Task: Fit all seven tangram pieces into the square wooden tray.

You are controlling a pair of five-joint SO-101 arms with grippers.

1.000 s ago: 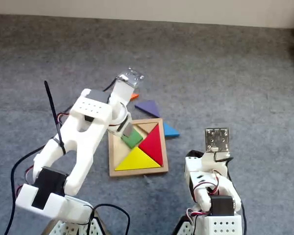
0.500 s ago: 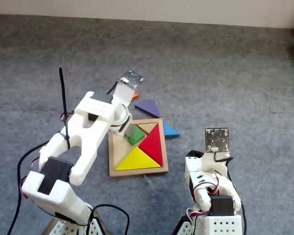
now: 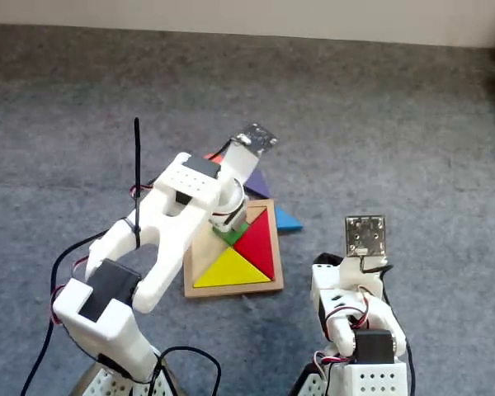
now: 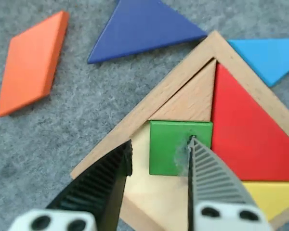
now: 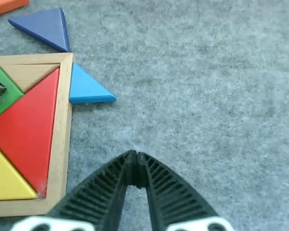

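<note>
- Right end effector (image 5: 136, 166): jaws closed tip to tip, empty, above bare bench (image 5: 221, 72), near tray (image 5: 59, 144).
- Left end effector (image 4: 159, 142): jaws apart, gripping nothing. One fingertip over green square (image 4: 171, 137), other over bare tray floor just beside it.
- Square: flat in tray, sides diagonal to rim, one side flush against red triangle (image 4: 250, 139).
- Beyond tray: dark blue triangle (image 4: 144, 29), then orange parallelogram (image 4: 33, 62).
- Versus one second ago: left arm swung toward red triangle; square now nearer it.
</note>
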